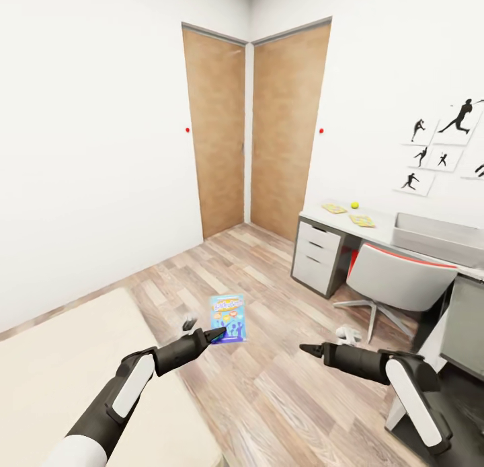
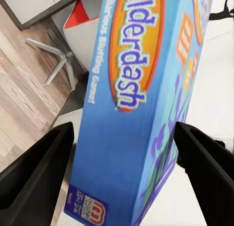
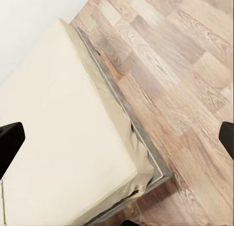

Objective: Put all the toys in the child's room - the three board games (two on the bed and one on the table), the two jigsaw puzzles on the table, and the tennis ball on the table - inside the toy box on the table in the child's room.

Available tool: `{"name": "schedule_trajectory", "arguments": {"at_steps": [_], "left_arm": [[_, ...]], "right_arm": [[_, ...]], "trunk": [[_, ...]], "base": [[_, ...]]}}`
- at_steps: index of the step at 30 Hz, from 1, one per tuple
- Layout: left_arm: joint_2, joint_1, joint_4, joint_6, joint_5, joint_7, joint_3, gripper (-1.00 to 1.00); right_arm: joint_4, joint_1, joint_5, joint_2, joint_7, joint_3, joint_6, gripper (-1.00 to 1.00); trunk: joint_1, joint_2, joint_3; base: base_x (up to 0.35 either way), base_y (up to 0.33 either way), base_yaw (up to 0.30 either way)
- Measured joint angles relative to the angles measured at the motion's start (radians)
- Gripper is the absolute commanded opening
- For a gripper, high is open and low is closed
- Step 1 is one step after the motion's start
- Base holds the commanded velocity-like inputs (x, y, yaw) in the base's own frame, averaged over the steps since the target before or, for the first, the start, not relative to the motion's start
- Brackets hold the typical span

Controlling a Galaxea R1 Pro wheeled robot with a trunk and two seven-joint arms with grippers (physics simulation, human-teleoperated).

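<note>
My left gripper (image 1: 214, 334) is shut on a blue board game (image 1: 228, 317) and holds it upright above the wooden floor. In the left wrist view the blue Balderdash box (image 2: 131, 113) sits between the two dark fingers (image 2: 39, 172). My right gripper (image 1: 308, 349) hangs open over the floor, with nothing between its fingertips (image 3: 9, 140). On the table (image 1: 383, 233) at the right lie two jigsaw puzzles (image 1: 334, 208) (image 1: 362, 220), the tennis ball (image 1: 354, 204) and the grey toy box (image 1: 437, 237). The cream bed (image 1: 60, 373) is at the lower left.
A grey and red swivel chair (image 1: 396, 278) stands in front of the table. White drawers (image 1: 317, 255) sit under its far end. Two wooden doors (image 1: 255, 130) close the far corner. The bed corner (image 3: 141, 177) lies below my right gripper.
</note>
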Motion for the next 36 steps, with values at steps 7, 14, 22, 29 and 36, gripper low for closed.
{"name": "schedule_trajectory", "arguments": {"at_steps": [7,14,22,29,36], "left_arm": [[0.0,0.0,0.0,0.0,-0.001,0.0,0.0,-1.0],[0.0,0.0,0.0,0.0,-0.001,0.0,0.0,-1.0],[0.0,0.0,0.0,0.0,-0.001,0.0,0.0,-1.0],[0.0,0.0,0.0,0.001,0.002,0.0,0.001,-1.0],[0.0,0.0,-0.001,0.001,0.003,0.0,0.001,-1.0]], "right_arm": [[0.044,0.0,0.0,0.044,-0.041,0.049,-0.02,1.0],[0.052,0.0,-0.002,0.052,-0.075,0.058,-0.025,1.0],[0.053,0.0,-0.003,0.054,-0.081,0.059,-0.027,1.0],[0.053,0.0,-0.003,0.054,-0.082,0.058,-0.028,1.0],[0.053,0.0,-0.003,0.054,-0.082,0.058,-0.028,1.0]], "trunk": [[-0.019,0.036,0.021],[-0.019,0.035,0.026],[-0.019,0.036,0.032],[-0.019,0.035,0.038],[-0.019,0.036,0.041]], "base": [[0.0,0.0,-0.255],[0.0,0.0,-0.257],[0.0,0.0,-0.246],[0.0,0.0,-0.223],[0.0,0.0,-0.122]]}}
